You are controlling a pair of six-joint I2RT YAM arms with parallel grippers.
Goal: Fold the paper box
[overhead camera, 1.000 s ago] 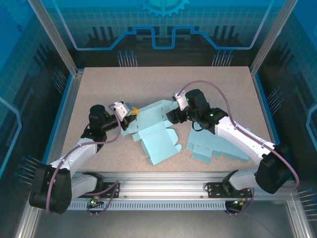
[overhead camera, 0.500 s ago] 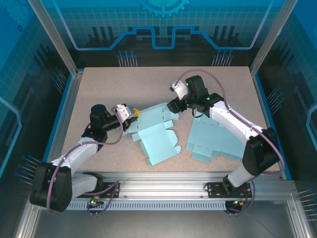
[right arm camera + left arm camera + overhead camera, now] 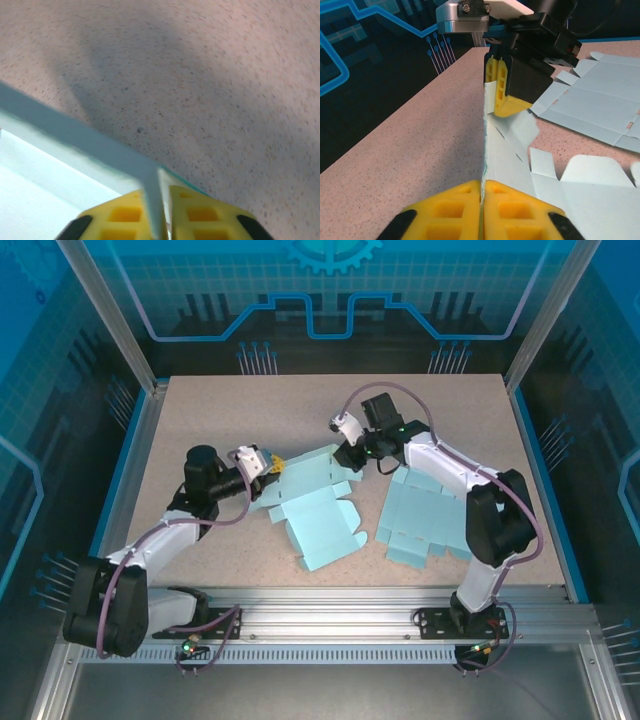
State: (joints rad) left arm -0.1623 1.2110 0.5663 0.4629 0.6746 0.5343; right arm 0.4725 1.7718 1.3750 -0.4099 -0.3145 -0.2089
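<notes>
Pinching from opposite ends, both sets of jaws are closed on the same sheet of light-blue card. The left gripper (image 3: 482, 186) has its two yellow fingers pressed together on the near edge of a raised flap, the card running up from between them in the left wrist view. The right gripper (image 3: 156, 192) clamps the far end of that flap, with a thin blue panel standing between its two yellow fingers.

The flap belongs to the paper box (image 3: 320, 525), an unfolded blank lying at the middle of the table, between the two arms. Its back edge is lifted where the grippers hold it, and the rest lies flat with its tabs spread towards the near edge. A second blank (image 3: 430, 520) of the same blue lies flat just to its right, under the right arm's forearm, apart from the first. That makes two blanks and two white-and-black arms.

The table (image 3: 250, 410) is a speckled beige-pink board with a blue border. An aluminium rail (image 3: 330, 602) runs along its near edge, where the arm bases are bolted. Silver frame posts rise at the corners, and the walls around are dark blue panels printed with bright circuit-like lines and a gear outline at the top.
</notes>
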